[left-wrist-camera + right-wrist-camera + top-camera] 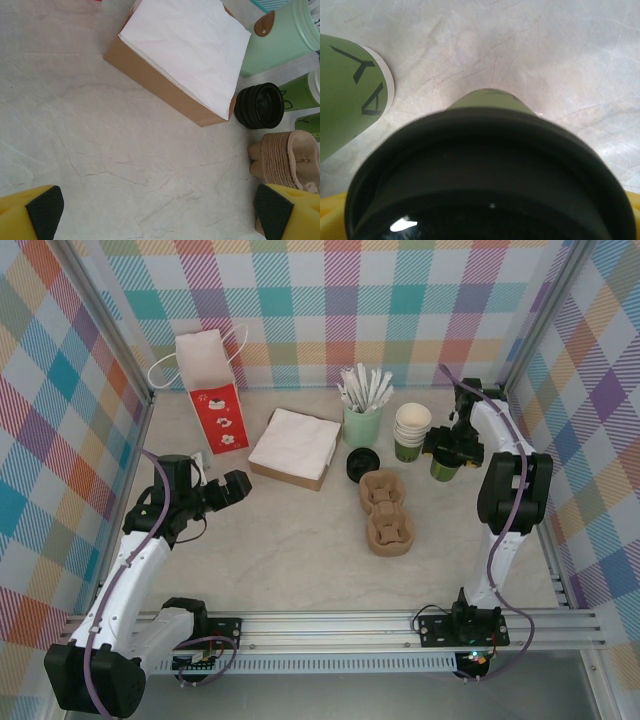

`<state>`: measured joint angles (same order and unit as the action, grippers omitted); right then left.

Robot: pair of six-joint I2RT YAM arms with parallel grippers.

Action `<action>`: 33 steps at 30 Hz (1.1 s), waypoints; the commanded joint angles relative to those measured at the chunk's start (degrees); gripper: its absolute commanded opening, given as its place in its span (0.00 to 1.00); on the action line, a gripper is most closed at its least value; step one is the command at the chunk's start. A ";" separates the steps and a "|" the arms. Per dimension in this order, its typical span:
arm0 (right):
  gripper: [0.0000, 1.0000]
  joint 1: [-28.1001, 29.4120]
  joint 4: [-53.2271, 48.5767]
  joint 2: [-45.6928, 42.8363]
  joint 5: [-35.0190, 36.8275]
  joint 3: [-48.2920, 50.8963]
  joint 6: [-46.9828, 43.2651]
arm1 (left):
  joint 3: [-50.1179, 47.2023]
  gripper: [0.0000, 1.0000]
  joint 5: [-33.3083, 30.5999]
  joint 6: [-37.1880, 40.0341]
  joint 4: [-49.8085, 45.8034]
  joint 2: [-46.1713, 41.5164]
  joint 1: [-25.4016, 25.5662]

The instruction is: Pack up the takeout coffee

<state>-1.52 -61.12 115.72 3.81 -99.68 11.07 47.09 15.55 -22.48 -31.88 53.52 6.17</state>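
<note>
The takeout coffee (pixel 443 469), a green cup with a black lid, stands on the table at the right. In the right wrist view its lid (pixel 490 165) looms very close. My right gripper (pixel 446 446) sits over it from behind, its yellow fingers spread to either side of the lid, and I see no clear squeeze on the cup. My left gripper (pixel 236 487) hovers over bare table at the left, open with nothing between its pads (pixel 45 210).
A red-and-white paper bag (pixel 213 390) stands at the back left. A napkin stack on a brown box (pixel 295 447), a mint cup of white sticks (pixel 362 423), stacked lidless green cups (pixel 410 432), black lids (pixel 361 463) and pulp carriers (pixel 386 510) crowd the middle.
</note>
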 commanded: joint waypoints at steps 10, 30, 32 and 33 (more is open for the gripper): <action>1.00 -0.08 -2.33 -19.70 -0.60 8.44 -1.31 | 5.13 1.00 -0.65 0.08 -4.48 0.35 -1.17; 0.95 3.06 3.13 -54.44 -25.16 35.02 3.22 | 47.40 0.93 -7.88 9.91 -19.38 25.08 -8.50; 0.95 3.10 2.94 -54.77 -24.58 35.47 3.08 | 54.45 0.92 -11.28 11.39 -20.94 29.87 -8.59; 0.96 3.13 2.88 -54.81 -24.40 35.52 2.97 | 57.12 0.92 -12.69 12.06 -21.45 31.99 -8.63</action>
<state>1.28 -59.13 62.15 -19.18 -64.55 13.23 98.45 8.10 -14.13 -50.13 81.43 -1.76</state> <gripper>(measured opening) 0.955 0.926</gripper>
